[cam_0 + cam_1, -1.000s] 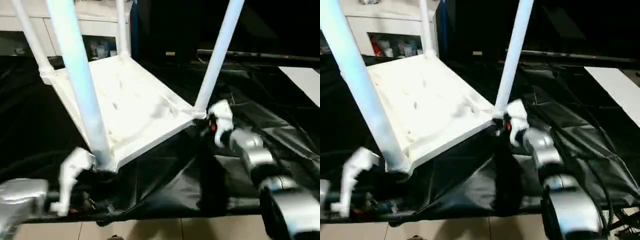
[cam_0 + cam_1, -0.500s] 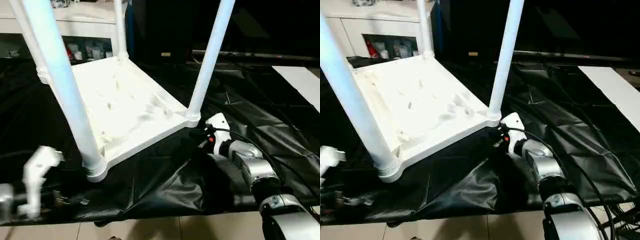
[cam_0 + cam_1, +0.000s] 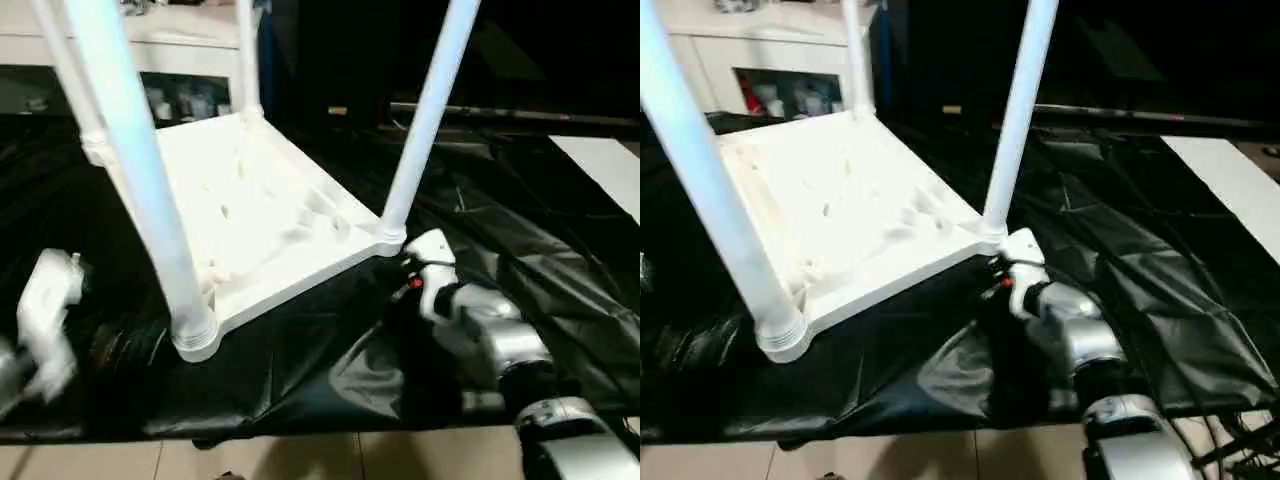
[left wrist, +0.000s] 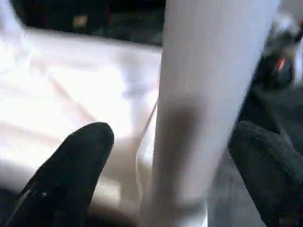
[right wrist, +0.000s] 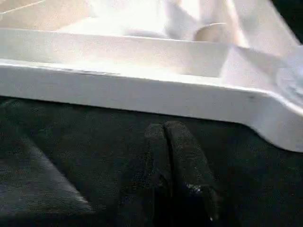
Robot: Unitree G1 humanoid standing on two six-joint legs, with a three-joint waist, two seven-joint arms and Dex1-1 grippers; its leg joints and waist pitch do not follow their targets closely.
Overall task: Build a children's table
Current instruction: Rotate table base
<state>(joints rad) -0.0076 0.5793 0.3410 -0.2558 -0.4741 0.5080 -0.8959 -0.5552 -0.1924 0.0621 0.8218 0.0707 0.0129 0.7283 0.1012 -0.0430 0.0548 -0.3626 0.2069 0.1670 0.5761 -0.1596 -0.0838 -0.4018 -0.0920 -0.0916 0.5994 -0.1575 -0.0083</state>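
Above frame, legs (image 3: 140,190) cut off, left hand (image 3: 45,320) blurred

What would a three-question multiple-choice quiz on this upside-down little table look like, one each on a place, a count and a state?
1. Where is the right gripper?
A. On top of a leg
B. Low on the black sheet, just outside the tabletop's edge
C. Inside the cabinet

2. How many legs stand in the tabletop?
A. Two
B. Three
C. Four

3. How do the left gripper's fingers stand?
A. Spread wide, either side of the nearest leg
B. Pressed together
C. Clamped on the tabletop's edge

Key: 1 B, the right wrist view shows shut fingers before the white rim; 2 C, one leg rises from each corner; 3 A, the left wrist view shows the leg between two parted fingers.
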